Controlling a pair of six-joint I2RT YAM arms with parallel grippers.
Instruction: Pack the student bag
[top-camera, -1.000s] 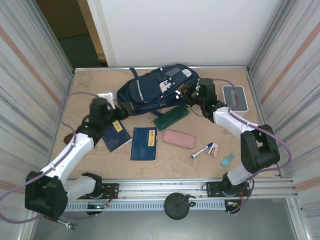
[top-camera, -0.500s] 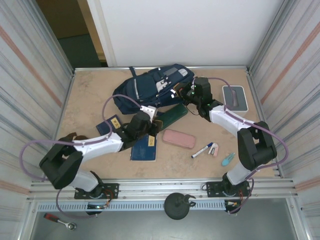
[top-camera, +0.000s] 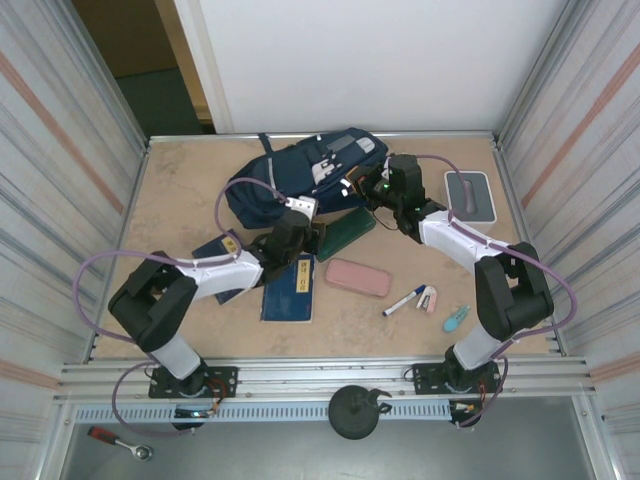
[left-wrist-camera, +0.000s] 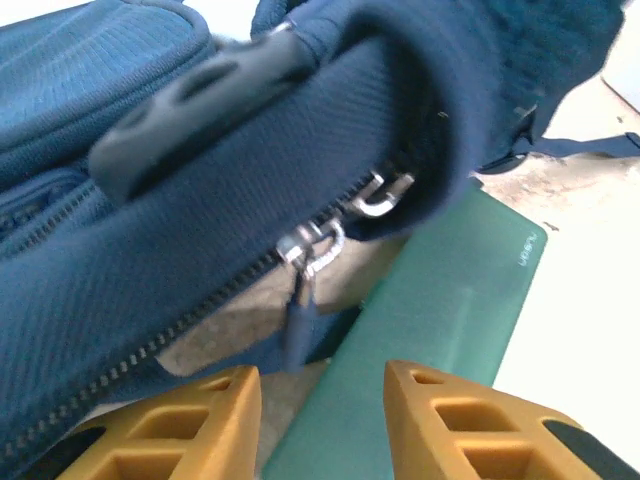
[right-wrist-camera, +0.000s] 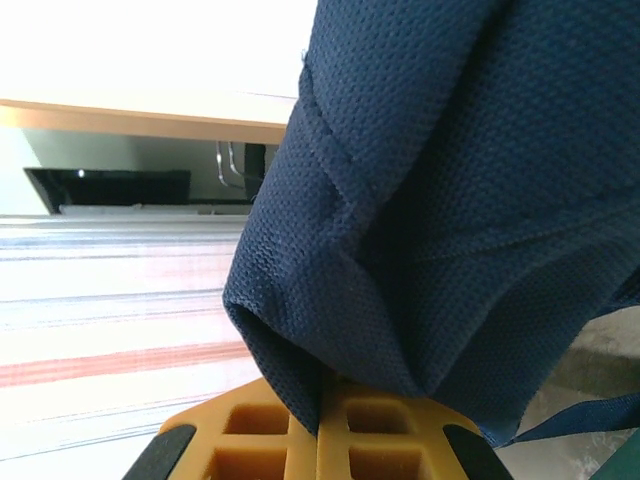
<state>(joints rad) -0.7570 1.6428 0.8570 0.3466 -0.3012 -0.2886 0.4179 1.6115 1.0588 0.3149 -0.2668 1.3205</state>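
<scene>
The student bag (top-camera: 300, 175) lies at the far middle of the tabletop (top-camera: 180, 200), with our right jaws shut on a fold of its fabric. If that pinch slips, we judge the flap drops onto the green case (left-wrist-camera: 440, 300). Our left jaws stand partly open and empty just short of the zipper pull (left-wrist-camera: 297, 320); closing off-line could miss it or snag cloth.

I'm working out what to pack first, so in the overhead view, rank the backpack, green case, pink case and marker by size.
1. Navy backpack, clearly largest.
2. Green case and pink case: alike, and the green one is partly hidden, so unranked.
3. Marker, smallest.
</scene>
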